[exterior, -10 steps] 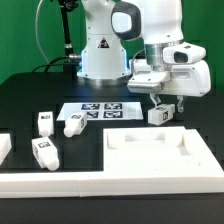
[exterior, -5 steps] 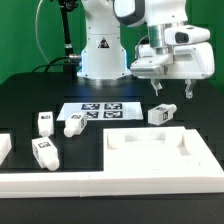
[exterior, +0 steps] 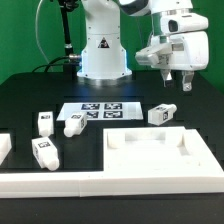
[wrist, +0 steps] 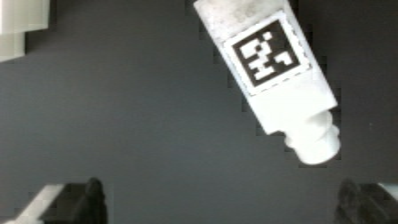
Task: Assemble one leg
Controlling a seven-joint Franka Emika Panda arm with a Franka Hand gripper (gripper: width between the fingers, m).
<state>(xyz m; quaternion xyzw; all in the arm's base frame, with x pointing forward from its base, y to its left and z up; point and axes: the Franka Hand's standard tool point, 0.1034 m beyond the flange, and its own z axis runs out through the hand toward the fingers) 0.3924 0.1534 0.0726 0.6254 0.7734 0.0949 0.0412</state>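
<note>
One leg (exterior: 160,114), a stubby white peg with a fiducial tag, lies on the black table just behind the large white tabletop part (exterior: 160,152). My gripper (exterior: 175,83) hangs well above it, open and empty. In the wrist view the same leg (wrist: 276,70) lies flat below the gripper (wrist: 222,205), its round tip pointing toward the fingers (wrist: 71,200), which stand wide apart with nothing between them. Three more legs lie at the exterior view's left: one (exterior: 44,122), a second (exterior: 73,124) and a third (exterior: 44,153).
The marker board (exterior: 100,111) lies flat in front of the robot base. A white wall (exterior: 60,186) runs along the table's front edge. A white block (exterior: 5,147) sits at the far left edge. A corner of a white part (wrist: 22,25) shows in the wrist view.
My gripper has risen from just over the leg near the tabletop part and drifted toward the exterior view's right. The leg stays on the table.
</note>
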